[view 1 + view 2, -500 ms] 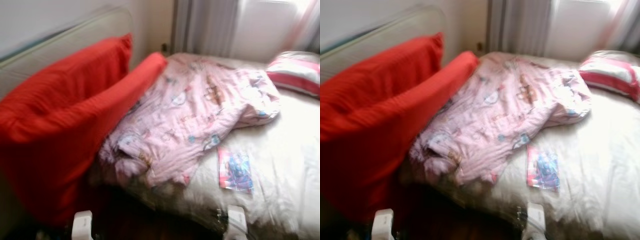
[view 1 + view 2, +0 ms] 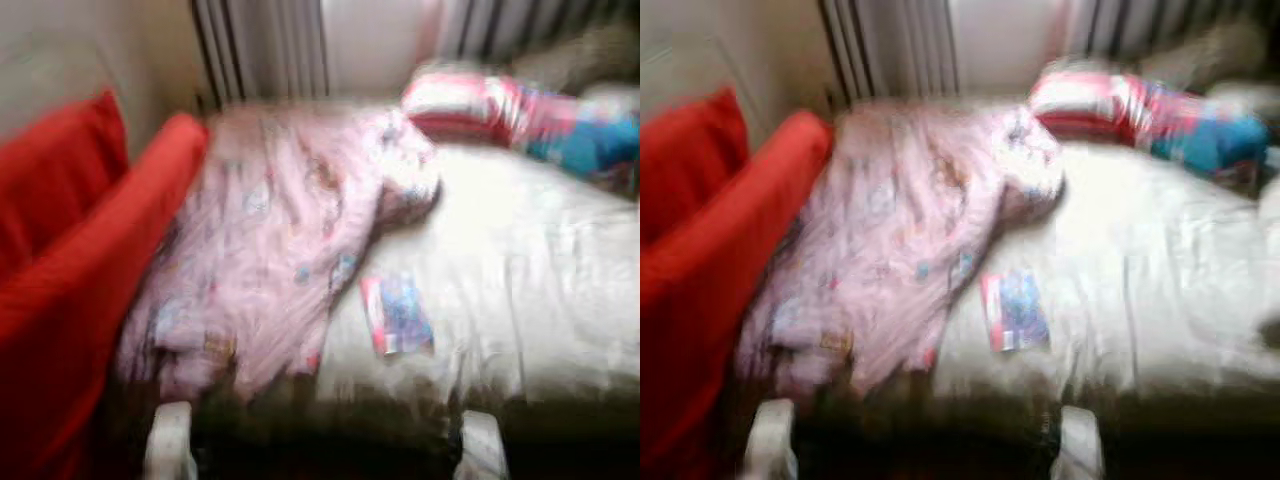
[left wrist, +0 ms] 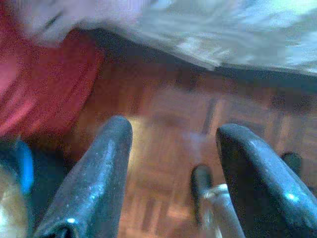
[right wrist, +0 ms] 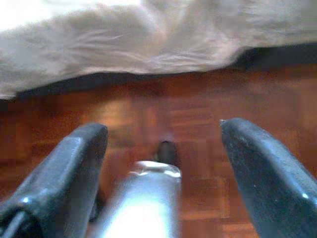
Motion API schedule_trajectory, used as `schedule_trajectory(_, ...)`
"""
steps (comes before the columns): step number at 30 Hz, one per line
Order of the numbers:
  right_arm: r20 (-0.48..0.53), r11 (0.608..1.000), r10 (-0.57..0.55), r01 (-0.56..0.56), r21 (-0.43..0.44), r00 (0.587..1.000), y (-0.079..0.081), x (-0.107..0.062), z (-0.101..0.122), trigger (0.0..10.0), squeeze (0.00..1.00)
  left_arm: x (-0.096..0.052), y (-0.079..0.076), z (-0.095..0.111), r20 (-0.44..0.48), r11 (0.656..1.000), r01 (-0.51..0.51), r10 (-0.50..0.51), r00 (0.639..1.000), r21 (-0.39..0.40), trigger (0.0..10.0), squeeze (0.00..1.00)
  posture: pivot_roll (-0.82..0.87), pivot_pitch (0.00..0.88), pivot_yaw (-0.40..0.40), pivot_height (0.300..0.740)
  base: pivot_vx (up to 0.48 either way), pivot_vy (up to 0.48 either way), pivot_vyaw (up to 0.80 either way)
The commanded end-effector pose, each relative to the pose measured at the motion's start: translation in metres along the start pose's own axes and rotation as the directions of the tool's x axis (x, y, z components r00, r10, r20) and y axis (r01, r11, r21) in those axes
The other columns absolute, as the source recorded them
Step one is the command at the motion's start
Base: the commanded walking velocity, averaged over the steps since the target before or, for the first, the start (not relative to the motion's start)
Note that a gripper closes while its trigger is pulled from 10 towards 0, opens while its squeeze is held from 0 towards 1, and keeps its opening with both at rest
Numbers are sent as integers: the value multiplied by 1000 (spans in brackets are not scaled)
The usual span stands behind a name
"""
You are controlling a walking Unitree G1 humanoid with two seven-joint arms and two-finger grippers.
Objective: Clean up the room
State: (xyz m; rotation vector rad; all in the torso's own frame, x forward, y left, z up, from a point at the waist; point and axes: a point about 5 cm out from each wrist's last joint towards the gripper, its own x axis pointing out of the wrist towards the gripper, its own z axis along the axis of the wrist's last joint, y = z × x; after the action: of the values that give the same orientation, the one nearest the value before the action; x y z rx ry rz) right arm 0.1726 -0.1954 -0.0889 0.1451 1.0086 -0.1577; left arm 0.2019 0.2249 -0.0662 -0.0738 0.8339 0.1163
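Blurred bed, both arms hanging idle.
Head view: a pink blanket (image 2: pixel 270 260) lay crumpled on the bed (image 2: pixel 540 290) beside red cushions (image 2: pixel 70 260) (a small booklet (image 2: pixel 397 315) nearby). Wrist views: left gripper (image 3: pixel 171 163) and right gripper (image 4: pixel 163 158) hung spread above wooden floor (image 4: pixel 188 114).

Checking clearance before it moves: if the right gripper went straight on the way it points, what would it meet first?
Most likely the wooden floor. The open right gripper points down at it, with the bed sheet's hanging edge farther on; depth is unclear.

No text can be read; the views are blurred.
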Motion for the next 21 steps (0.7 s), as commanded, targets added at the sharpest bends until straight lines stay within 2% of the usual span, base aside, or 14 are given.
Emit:
schedule_trajectory(1, 17, 1000, 23, -23, 1, 1000, 11, 1, 4, 10000, 0, -6, 14, -18, -63, 999, -36, 36, 997, 3, 10000, 0, -21, 0, 56, 740, 0, 0, -775)
schedule_trajectory(4, 40, 1000, -2, 2, 10, 999, 10, 1, 5, 10000, 0, -6, 14, -19, -64, 999, -35, 36, 997, 6, 10000, 0, -25, 0, 57, 740, 0, 0, 0)
schedule_trajectory(12, 87, 993, -107, 111, -49, 990, 2, 0, 9, 10000, 0, -7, 14, -19, -66, 999, -34, 34, 997, 6, 10000, 0, -36, 0, 52, 740, 0, 0, 0)
schedule_trajectory(13, 105, 990, -127, 133, -47, 986, -10, -1, 12, 10000, 0, -6, 13, -19, -66, 999, -33, 33, 997, 5, 10000, 0, -38, 0, 52, 740, 0, 0, 0)
schedule_trajectory(14, 105, 990, -127, 133, -47, 986, -10, -1, 12, 10000, 0, -6, 13, -19, -66, 999, -33, 33, 997, 5, 10000, 0, -38, 0, 52, 740, 0, 0, 0)
schedule_trajectory(16, 151, 981, -181, 189, -42, 972, -36, -5, 19, 10000, 0, -7, 13, -20, -66, 999, -32, 32, 997, 3, 10000, 0, -41, 0, 51, 740, 0, 0, 0)
schedule_trajectory(21, 202, 967, -235, 250, -51, 951, -48, -9, 20, 10000, 0, -7, 13, -20, -67, 1000, -31, 31, 997, 1, 10000, 0, -52, 0, 50, 740, 0, 0, 0)
